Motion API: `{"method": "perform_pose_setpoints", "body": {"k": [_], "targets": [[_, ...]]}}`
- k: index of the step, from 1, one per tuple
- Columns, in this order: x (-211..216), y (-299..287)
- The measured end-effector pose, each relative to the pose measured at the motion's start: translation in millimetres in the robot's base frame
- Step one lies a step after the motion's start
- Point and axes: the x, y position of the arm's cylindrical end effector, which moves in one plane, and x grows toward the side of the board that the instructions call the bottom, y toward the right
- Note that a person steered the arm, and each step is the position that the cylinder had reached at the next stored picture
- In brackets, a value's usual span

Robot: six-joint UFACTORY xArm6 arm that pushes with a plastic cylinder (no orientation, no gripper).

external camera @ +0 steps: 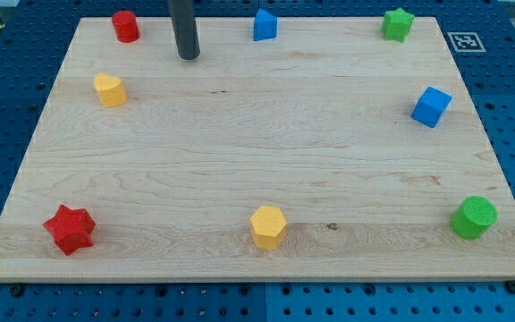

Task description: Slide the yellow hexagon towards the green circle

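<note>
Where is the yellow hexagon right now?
The yellow hexagon sits near the board's bottom edge, about centre, between the red star and the green circle.

Rod (184, 27) cut off by the view's top edge just right of the red cylinder (125, 26); only the lower stretch down to my tip (189, 56) visible, arm above out of frame. Surface (266, 134) whole, blue pegboard (7, 80) around it cropped on every side. Pattern of the square marker (465, 41) right of the green star (398, 24) too small to read.
</note>
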Motion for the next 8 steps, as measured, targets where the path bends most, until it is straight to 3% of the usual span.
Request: {"method": "perform_pose_setpoints", "body": {"k": [5,8], "targets": [[-2,3],[171,48]]}}
